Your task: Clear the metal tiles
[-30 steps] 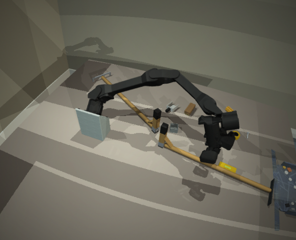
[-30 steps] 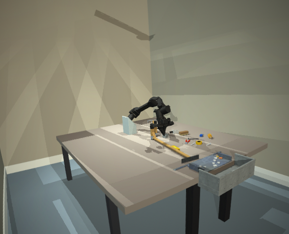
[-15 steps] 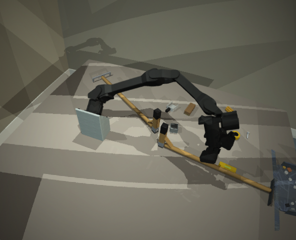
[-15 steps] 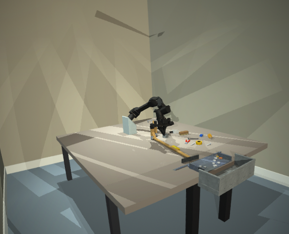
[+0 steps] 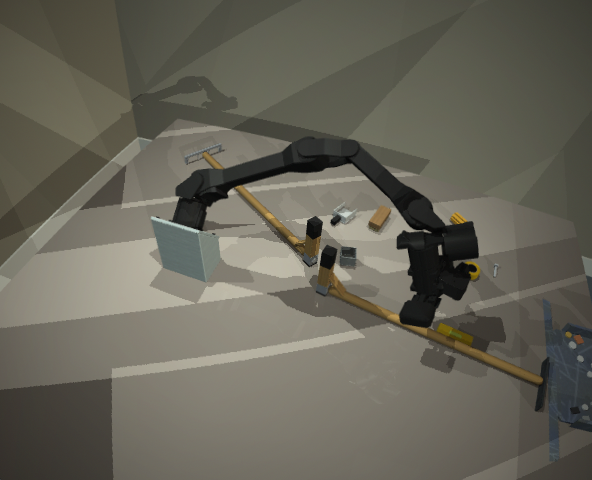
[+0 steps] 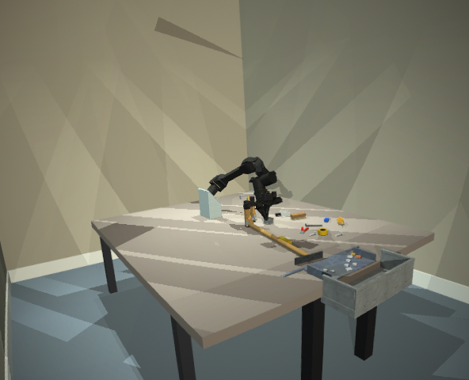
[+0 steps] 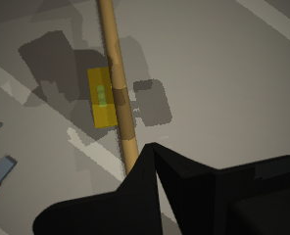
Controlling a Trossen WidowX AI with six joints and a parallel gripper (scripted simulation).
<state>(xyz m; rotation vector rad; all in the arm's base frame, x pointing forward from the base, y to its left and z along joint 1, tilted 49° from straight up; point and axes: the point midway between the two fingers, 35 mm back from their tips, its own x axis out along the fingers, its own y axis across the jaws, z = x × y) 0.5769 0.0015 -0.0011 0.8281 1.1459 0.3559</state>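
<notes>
The long scraper [image 5: 492, 361] [image 6: 281, 241] [image 7: 117, 78] lies on the table, its dark blade [image 5: 542, 384] [image 6: 308, 258] at the near edge of the steel bench plate [image 5: 562, 382] and its black-topped upright grip [image 5: 328, 256] near the table's middle. Several white tiles [image 5: 580, 358] [image 6: 346, 265] and an orange tile [image 5: 578, 339] [image 6: 358, 256] are spread on the plate. The grey catch box [image 6: 374, 294] hangs at the plate's far end; its inside is partly hidden. My gripper [image 6: 266, 219] [image 7: 150, 148] is shut and empty, pointing down above the table near the scraper's handle.
A yellow level [image 5: 454, 334] [image 7: 102, 98] lies beside the scraper's handle. A rake [image 5: 203, 153] has its upright grip close to the scraper's. A small grey box [image 5: 348, 256], a wooden block [image 5: 379, 218] [image 6: 298, 215], yellow tape [image 6: 322, 231] and red-handled pliers [image 6: 304, 229] lie around.
</notes>
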